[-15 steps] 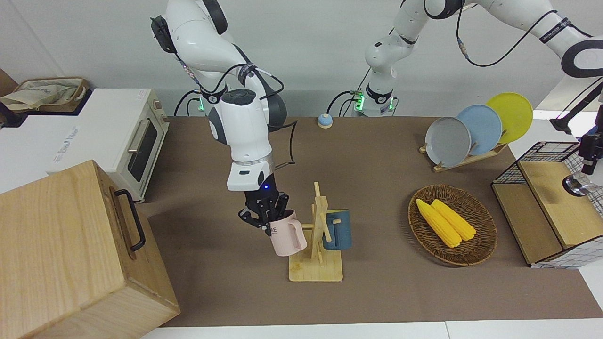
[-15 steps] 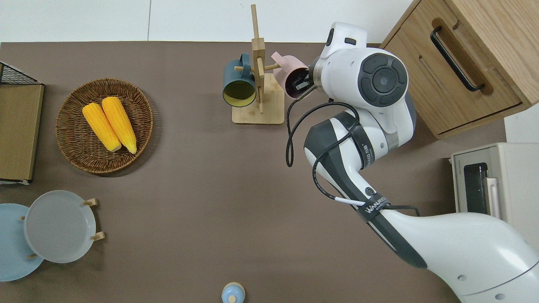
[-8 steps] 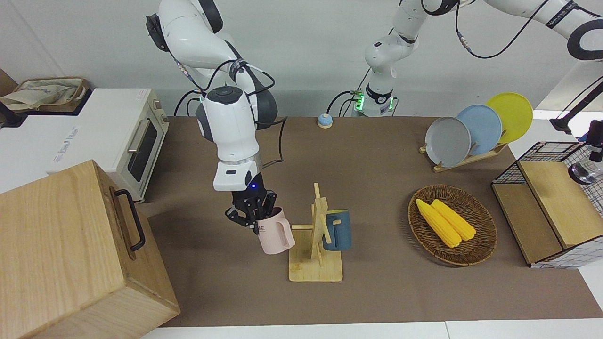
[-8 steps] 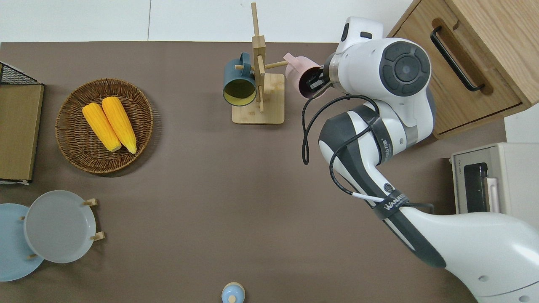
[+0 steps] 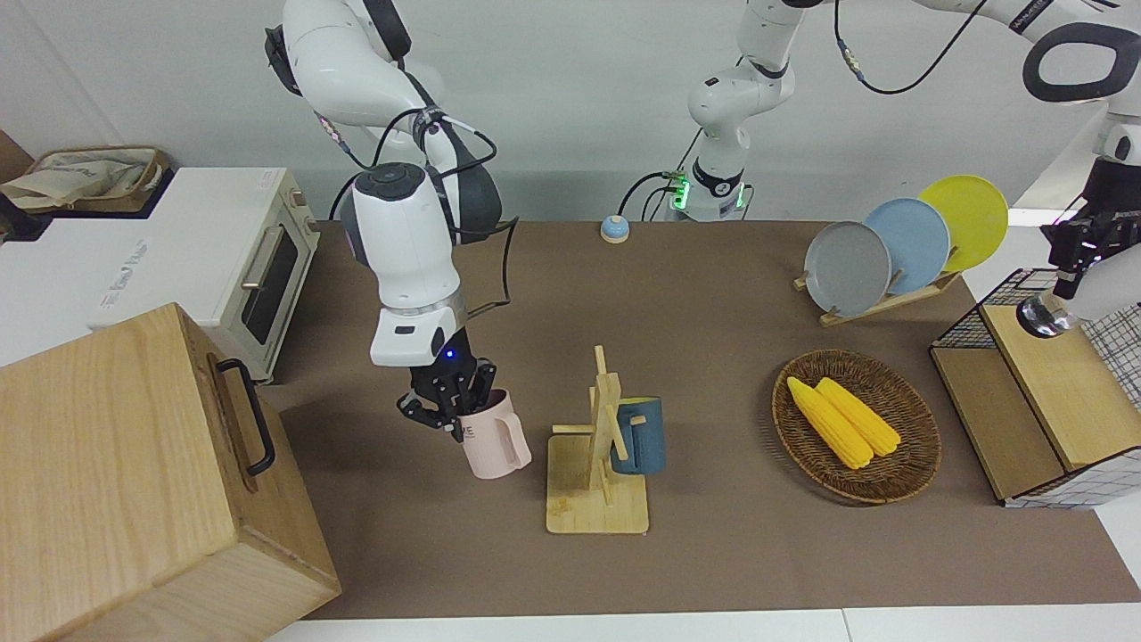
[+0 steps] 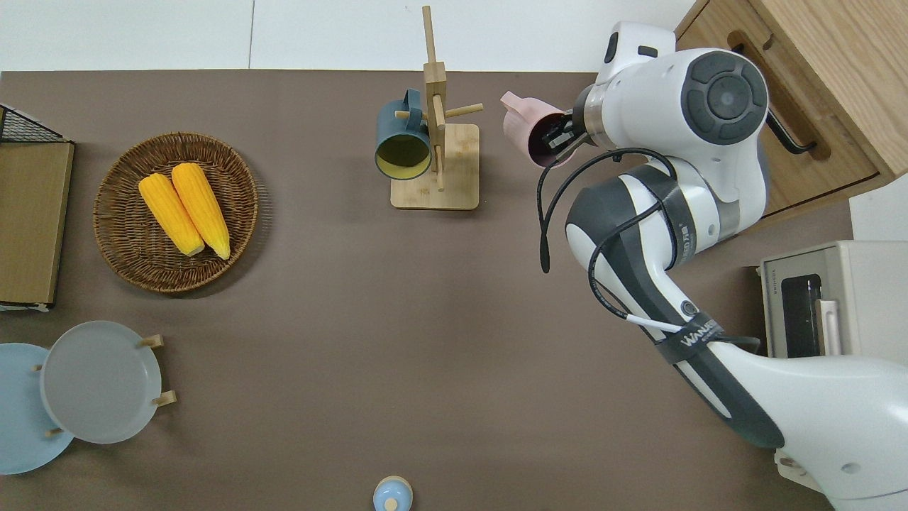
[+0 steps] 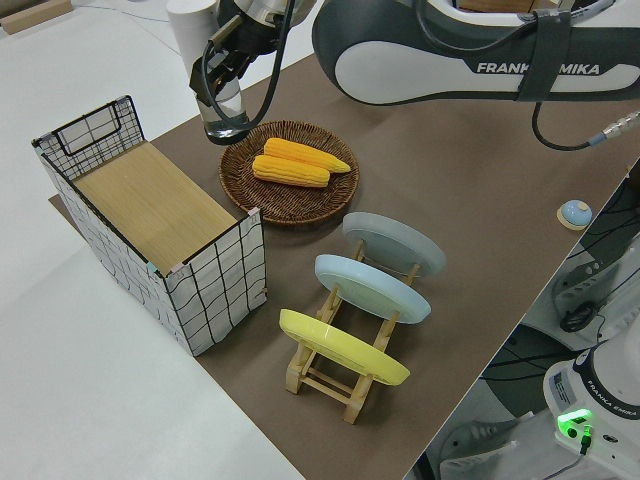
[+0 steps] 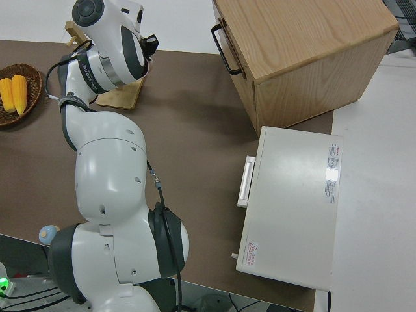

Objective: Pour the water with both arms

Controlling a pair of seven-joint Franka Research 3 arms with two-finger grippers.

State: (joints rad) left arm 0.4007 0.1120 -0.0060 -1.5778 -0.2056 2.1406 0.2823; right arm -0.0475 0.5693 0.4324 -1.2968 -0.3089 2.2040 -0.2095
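My right gripper (image 5: 450,403) (image 6: 555,135) is shut on the rim of a pink mug (image 5: 496,443) (image 6: 520,122), one finger inside it. It holds the mug tilted above the table, between the wooden mug rack (image 5: 595,504) (image 6: 435,195) and the wooden box (image 5: 134,464). A dark blue mug (image 5: 640,437) (image 6: 402,145) hangs on the rack. My left gripper (image 5: 1076,257) (image 7: 222,70) is shut on a clear-bottomed container (image 5: 1041,316) (image 7: 226,120), held in the air by the wire basket (image 5: 1025,285). The overhead view does not show it.
A wicker tray (image 5: 927,432) (image 6: 113,234) holds two corn cobs. A rack of three plates (image 5: 891,245) stands nearer to the robots than the tray. A toaster oven (image 5: 258,267) sits at the right arm's end. A small blue bell (image 5: 614,229) lies near the arm bases.
My right gripper has carried the pink mug off the rack, toward the wooden box. My left gripper has risen with the container and shifted a little toward the table's middle.
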